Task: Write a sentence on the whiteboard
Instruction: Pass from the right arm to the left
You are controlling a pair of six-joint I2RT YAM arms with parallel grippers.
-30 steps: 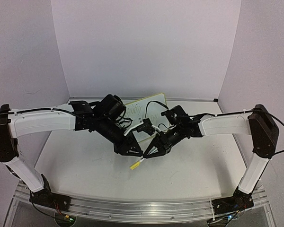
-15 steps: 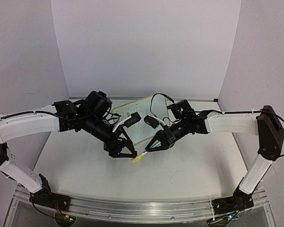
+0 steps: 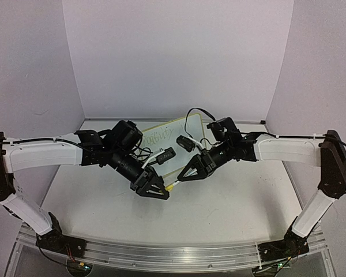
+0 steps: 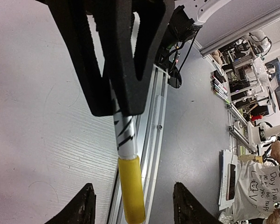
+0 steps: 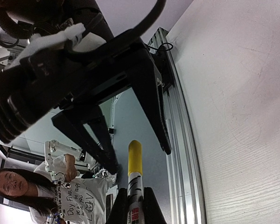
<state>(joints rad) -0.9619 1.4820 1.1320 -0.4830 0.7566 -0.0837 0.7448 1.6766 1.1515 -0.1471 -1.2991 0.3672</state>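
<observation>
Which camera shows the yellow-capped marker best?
The left wrist view: the marker fills the middle, its yellow cap and black-striped white barrel sharp. The right wrist view shows the cap and a little of the barrel. The top view shows only a tiny yellow-white sliver.

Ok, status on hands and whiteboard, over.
Left hand open astride the yellow cap of the slim white marker pen. Right hand shut on the barrel. Small yellow-rimmed whiteboard behind, faint writing showing, arms partly covering it.
</observation>
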